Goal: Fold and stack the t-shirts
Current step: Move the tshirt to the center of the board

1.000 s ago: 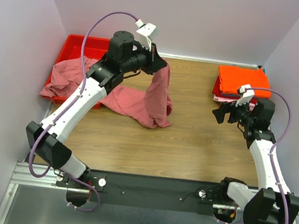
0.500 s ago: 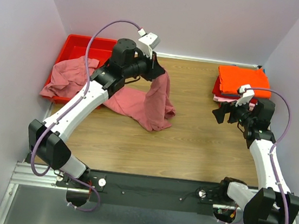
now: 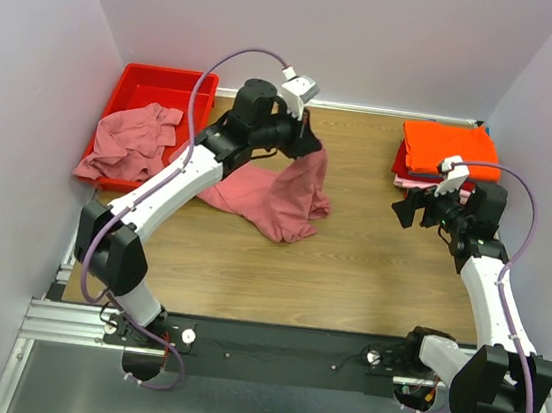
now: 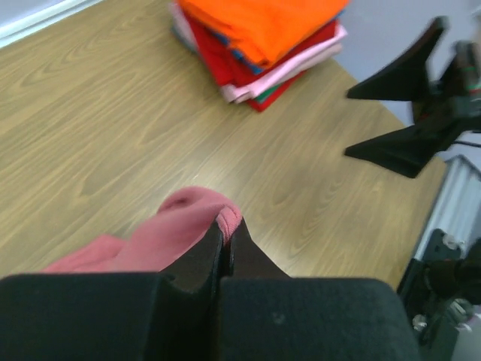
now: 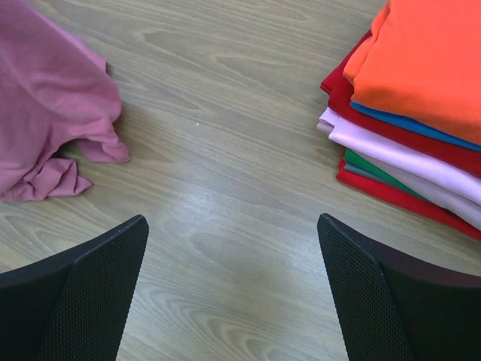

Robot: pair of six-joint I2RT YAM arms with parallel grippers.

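You see a dusty rose-pink t-shirt [image 3: 279,195] and a second rose-pink t-shirt [image 3: 131,138], a bright red bin [image 3: 148,80], a light-brown wood-grain table [image 3: 349,266], and a folded stack [image 5: 421,75] layered orange on top, then red, blue, pale pink, green and red.

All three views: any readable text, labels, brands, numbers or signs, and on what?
None readable. No print shows on the lifted rose-pink t-shirt, the folded stack or the red bin.
Round fittings on the black base rail are too small to tell.
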